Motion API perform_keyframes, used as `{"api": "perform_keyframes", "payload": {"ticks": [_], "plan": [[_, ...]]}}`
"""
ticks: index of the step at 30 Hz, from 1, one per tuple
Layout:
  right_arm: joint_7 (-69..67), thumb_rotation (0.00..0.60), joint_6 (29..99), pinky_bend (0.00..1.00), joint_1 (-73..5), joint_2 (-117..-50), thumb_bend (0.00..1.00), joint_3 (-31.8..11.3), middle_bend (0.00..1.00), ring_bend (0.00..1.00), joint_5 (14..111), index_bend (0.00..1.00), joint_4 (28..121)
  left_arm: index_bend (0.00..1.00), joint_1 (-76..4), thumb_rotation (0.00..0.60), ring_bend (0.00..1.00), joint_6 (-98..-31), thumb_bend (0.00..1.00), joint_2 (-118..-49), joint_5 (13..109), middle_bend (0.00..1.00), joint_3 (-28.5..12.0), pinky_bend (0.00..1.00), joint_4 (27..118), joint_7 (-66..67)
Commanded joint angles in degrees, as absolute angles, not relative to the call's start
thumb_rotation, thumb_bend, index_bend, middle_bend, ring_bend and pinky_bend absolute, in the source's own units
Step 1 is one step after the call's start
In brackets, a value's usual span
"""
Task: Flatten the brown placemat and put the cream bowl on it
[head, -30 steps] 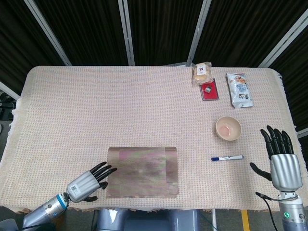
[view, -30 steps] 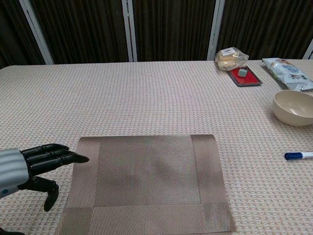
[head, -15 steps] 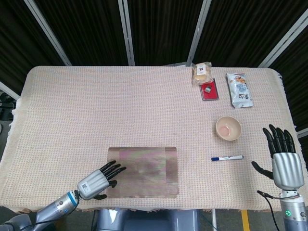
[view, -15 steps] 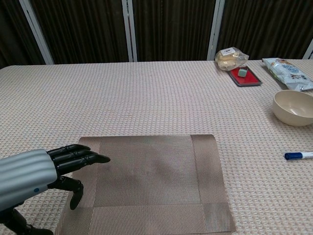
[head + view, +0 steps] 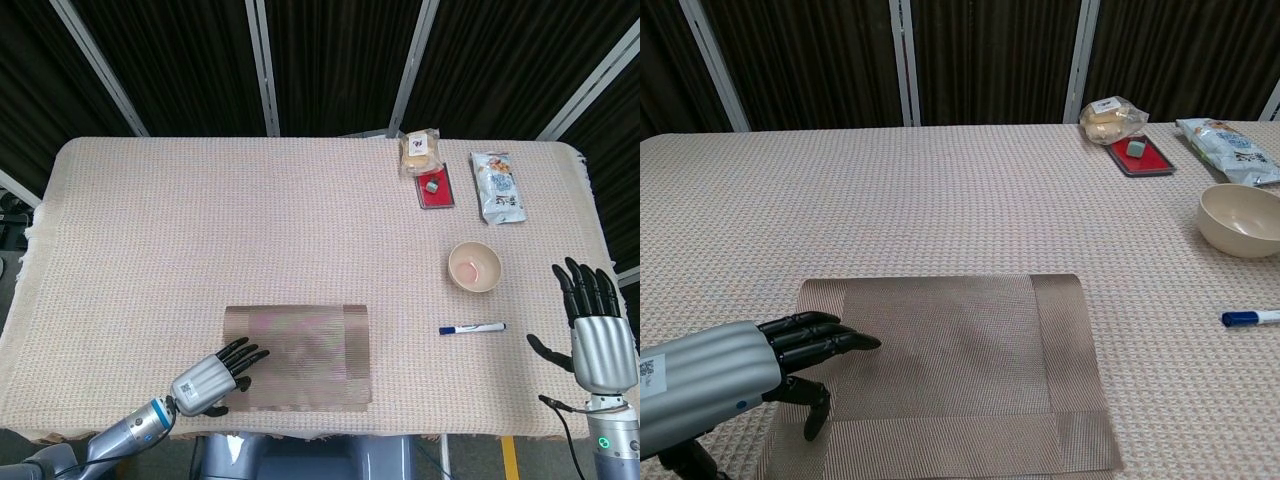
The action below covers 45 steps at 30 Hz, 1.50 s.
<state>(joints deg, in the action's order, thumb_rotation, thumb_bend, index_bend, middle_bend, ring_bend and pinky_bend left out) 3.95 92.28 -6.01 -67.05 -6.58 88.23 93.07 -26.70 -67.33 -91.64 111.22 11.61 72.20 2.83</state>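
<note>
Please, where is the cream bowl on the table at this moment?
The cream bowl stands on the table's right side in the head view, just above the blue marker and well right of the brown placemat.

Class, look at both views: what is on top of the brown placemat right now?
Only the left hand is over the brown placemat, fingers extended above its left part; contact cannot be told. The mat beneath the hand is hidden.

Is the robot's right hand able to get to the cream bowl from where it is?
Probably yes. The right hand is open and holds nothing, and the cream bowl sits on that side of the table with bare cloth between them. Only the blue marker lies nearby, off to the side.
</note>
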Motion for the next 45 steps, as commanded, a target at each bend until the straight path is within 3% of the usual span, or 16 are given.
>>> {"api": "perform_keyframes", "payload": {"ticks": [1, 10, 24, 31, 39, 45], "plan": [[3.9, 0.600, 92.2, 0.00, -6.0, -67.0, 0.00, -6.7, 0.00, 0.00, 88.2, 0.01, 93.0, 0.47, -26.9, 0.600, 0.00, -67.1, 0.04, -91.6, 110.8, 0.00, 11.8, 0.00, 72.2, 3.0], [3.7, 0.600, 92.0, 0.00, -5.9, -67.0, 0.00, -6.8, 0.00, 0.00, 88.3, 0.01, 92.8, 0.47, -27.4, 0.600, 0.00, -66.2, 0.22, -91.4, 109.2, 0.00, 12.1, 0.00, 73.1, 3.2], [3.6, 0.600, 91.7, 0.00, -5.8, -67.1, 0.00, -7.0, 0.00, 0.00, 88.3, 0.02, 92.7, 0.47, -28.0, 0.600, 0.00, -66.0, 0.27, -91.4, 108.0, 0.00, 12.3, 0.00, 73.6, 3.1], [3.6, 0.600, 91.6, 0.00, -5.8, -67.0, 0.00, -7.1, 0.00, 0.00, 88.1, 0.02, 92.6, 0.47, -28.2, 0.600, 0.00, -65.3, 0.35, -91.9, 106.7, 0.00, 12.3, 0.00, 73.7, 2.6], [3.2, 0.600, 91.3, 0.00, -5.8, -66.9, 0.00, -7.3, 0.00, 0.00, 87.8, 0.02, 92.6, 0.48, -28.2, 0.600, 0.00, -65.8, 0.36, -92.1, 105.8, 0.00, 12.1, 0.00, 73.5, 2.0], [3.1, 0.600, 91.4, 0.00, -5.7, -66.8, 0.00, -7.4, 0.00, 0.00, 87.9, 0.02, 92.7, 0.50, -28.1, 0.600, 0.00, -66.0, 0.42, -92.6, 105.2, 0.00, 12.0, 0.00, 72.9, 1.4]]}}
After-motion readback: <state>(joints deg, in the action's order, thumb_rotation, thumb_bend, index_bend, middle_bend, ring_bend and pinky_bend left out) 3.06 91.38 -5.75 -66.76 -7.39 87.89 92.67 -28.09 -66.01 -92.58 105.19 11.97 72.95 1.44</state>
